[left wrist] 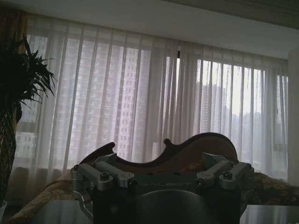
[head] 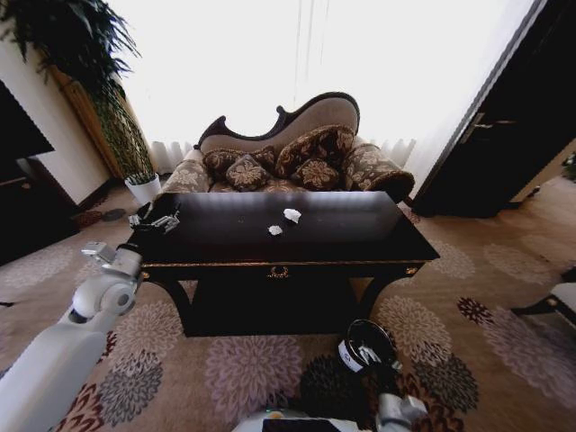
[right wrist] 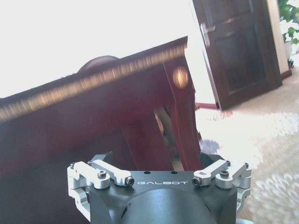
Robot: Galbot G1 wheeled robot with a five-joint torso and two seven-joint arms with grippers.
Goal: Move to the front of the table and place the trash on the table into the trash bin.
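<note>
The dark glossy table [head: 225, 241] stands straight ahead. The trash on it is two crumpled white paper scraps [head: 292, 215] [head: 275, 230] near the middle of its top. My left gripper [head: 156, 220] hovers over the table's left end and faces across the table top [left wrist: 39, 215] toward the sofa. The black round trash bin [head: 369, 346], with a white label on its side, stands on the carpet in front of the table's right half. My right gripper [head: 380, 371] hangs low at the bin's near side, pointing up at the table's right front leg [right wrist: 180, 116].
A patterned sofa [head: 297, 148] with cushions stands just behind the table. A white plant pot [head: 142, 187] and tall plant [head: 81, 54] stand at the back left, a dark door [head: 504, 117] at the back right. A seat's corner [head: 560, 299] juts in at the right edge.
</note>
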